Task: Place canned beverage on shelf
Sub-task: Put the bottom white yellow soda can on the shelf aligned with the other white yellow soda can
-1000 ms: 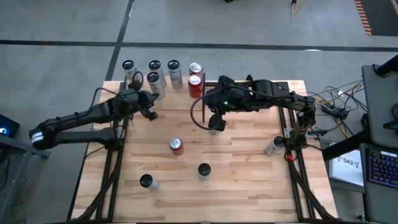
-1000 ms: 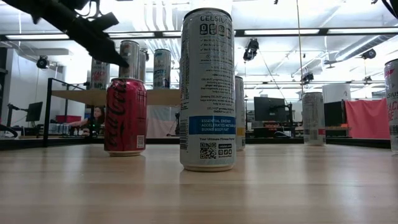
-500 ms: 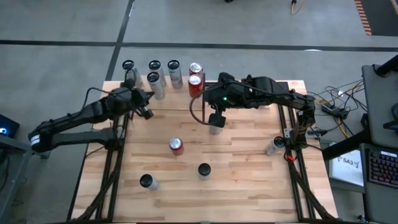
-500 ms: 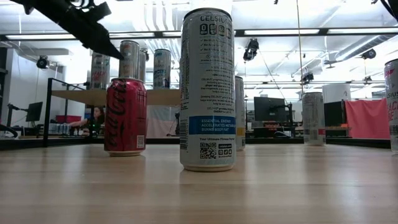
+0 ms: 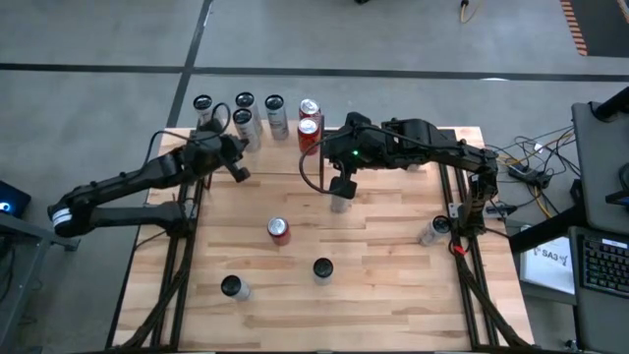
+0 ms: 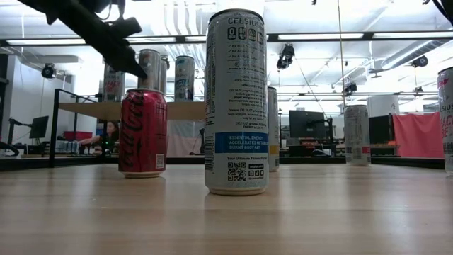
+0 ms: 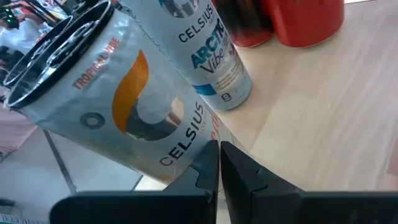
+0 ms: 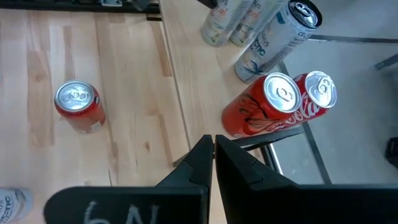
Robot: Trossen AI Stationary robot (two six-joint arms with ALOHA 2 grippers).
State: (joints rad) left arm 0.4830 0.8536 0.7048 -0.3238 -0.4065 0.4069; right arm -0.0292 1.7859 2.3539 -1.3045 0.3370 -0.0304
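The shelf (image 5: 285,144) stands at the table's far left and carries several upright cans: silver Celsius cans (image 5: 242,122) and two red cola cans (image 5: 309,129). My left gripper (image 5: 239,169) is shut at the shelf's near edge. Its tips (image 7: 219,155) are close beside the lower wall of an orange-marked Celsius can (image 7: 134,118). My right gripper (image 5: 339,189) hangs shut above mid-table, right of the shelf, holding nothing (image 8: 213,152). On the tabletop stand a red can (image 5: 279,229), a silver can (image 5: 340,204) and two dark-topped cans (image 5: 322,267). My left gripper's shut fingertips (image 7: 208,152) come slanting down from the table's near left to the base of the orange-marked Celsius can's wall (image 7: 186,140). I cannot tell whether they touch it. The can stands on the shelf.
Another can (image 5: 433,230) sits by the table's right edge near the right arm's frame. The shelf's black posts (image 6: 54,127) rise at the far left. Bare wood lies between the loose cans and along the near edge.
My left gripper, shut throughout, drew back a little toward the table's left edge, then came forward again toward the cans on the shelf. The shelf can by my left gripper has been pushed back a little, with the one behind it; the other cans have kept their places.
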